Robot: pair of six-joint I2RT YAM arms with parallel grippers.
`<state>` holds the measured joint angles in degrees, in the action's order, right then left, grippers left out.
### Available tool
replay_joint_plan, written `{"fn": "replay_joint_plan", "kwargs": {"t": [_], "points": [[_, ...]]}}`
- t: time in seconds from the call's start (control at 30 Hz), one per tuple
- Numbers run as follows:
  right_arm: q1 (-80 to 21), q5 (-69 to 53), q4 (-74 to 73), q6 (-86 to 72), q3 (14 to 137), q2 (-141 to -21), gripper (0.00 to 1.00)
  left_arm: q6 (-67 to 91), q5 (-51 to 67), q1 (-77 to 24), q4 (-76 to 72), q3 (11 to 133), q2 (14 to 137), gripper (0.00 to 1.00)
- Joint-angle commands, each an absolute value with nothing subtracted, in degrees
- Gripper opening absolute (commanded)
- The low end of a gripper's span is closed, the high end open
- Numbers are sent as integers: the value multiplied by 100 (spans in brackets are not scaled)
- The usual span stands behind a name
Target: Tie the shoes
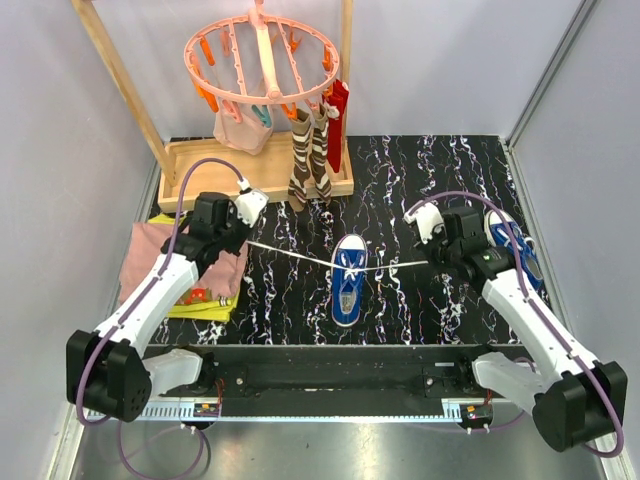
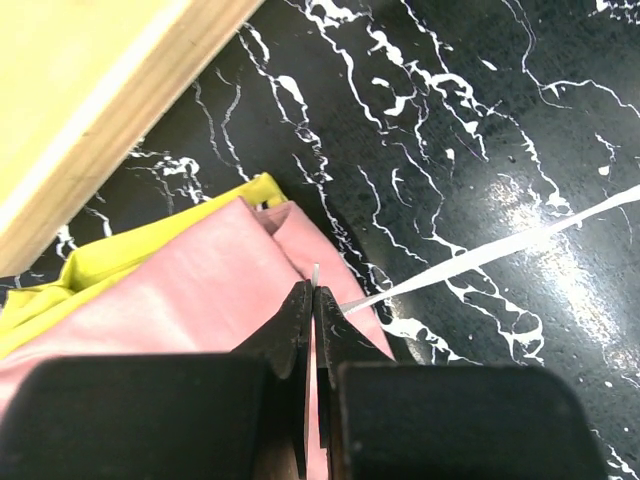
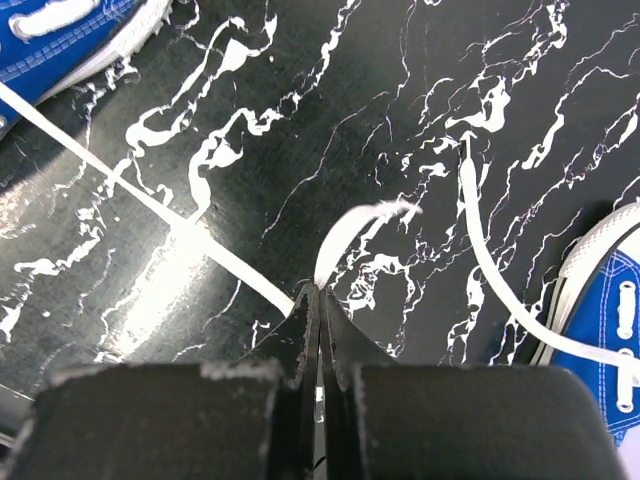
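A blue sneaker (image 1: 348, 280) with a white toe cap lies mid-table, its two white laces pulled taut to either side. My left gripper (image 1: 243, 238) is shut on the left lace (image 2: 480, 252), which runs off right over the marble top. My right gripper (image 1: 428, 260) is shut on the right lace (image 3: 150, 205); its free end (image 3: 350, 232) curls up past the tips. A second blue sneaker (image 1: 516, 252) lies behind my right arm; its edge (image 3: 612, 330) and loose lace (image 3: 480, 260) show in the right wrist view. The first shoe's sole (image 3: 90, 30) shows top left there.
A wooden rack base (image 1: 260, 170) stands at the back left, with striped brown socks (image 1: 310, 155) and a red cloth hanging from an orange peg hanger (image 1: 262, 55). Pink (image 2: 170, 300) and yellow (image 2: 130, 250) cloths lie under my left gripper, beside the wooden base (image 2: 90, 100).
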<state>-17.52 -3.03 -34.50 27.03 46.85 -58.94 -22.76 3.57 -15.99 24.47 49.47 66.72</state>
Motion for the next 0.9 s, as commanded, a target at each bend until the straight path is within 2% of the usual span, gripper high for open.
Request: {"fn": "replay_joint_plan", "kwargs": {"t": [0.0, 0.27, 0.47, 0.53, 0.57, 0.6, 0.63, 0.67, 0.7, 0.73, 0.77, 0.8, 0.87], "points": [[-1696, -97, -3516, 3128, 4527, -6108, 0, -2540, 237, -1520, 2575, 4835, 6513, 0], [-1705, -965, -3059, 3208, 4446, -7547, 0, -2961, 404, -1705, 2689, 4641, 7153, 0], [-1705, -1485, -3050, 3164, 4754, -7884, 0, -3304, 299, -2109, 2558, 4632, 7874, 0], [-1705, -1529, -3120, 3243, 4825, -7884, 15, -3488, 491, -2127, 2671, 4667, 8077, 0], [-1696, -1503, -3303, 3287, 4912, -7832, 23, -3541, 588, -2136, 2707, 4719, 8103, 9], [-1696, -1503, -3461, 3479, 4965, -7788, 34, -3594, 763, -2127, 2724, 4737, 8043, 13], [-1688, -1581, -3559, 3550, 5009, -7691, 57, -3690, 878, -2083, 2751, 4755, 7938, 18], [-1670, -1643, -3707, 3629, 5010, -7368, 69, -3718, 983, -2074, 2760, 4798, 7806, 24], [-1653, -1704, -3761, 3752, 4992, -7148, 78, -3770, 1184, -2066, 2777, 4842, 7518, 34], [-1652, -1792, -3805, 3805, 4966, -6710, 90, -3831, 1300, -2074, 2873, 4895, 7358, 38], [-1652, -1845, -3884, 3858, 4975, -6497, 95, -3893, 1405, -2066, 2926, 4974, 7217, 43], [-1652, -1915, -3928, 3972, 4983, -6295, 98, -4041, 1685, -2065, 3022, 5140, 6937, 57], [-1652, -2082, -3964, 4034, 5053, -5848, 100, -4139, 1924, -2074, 3190, 5282, 6681, 69]]}}
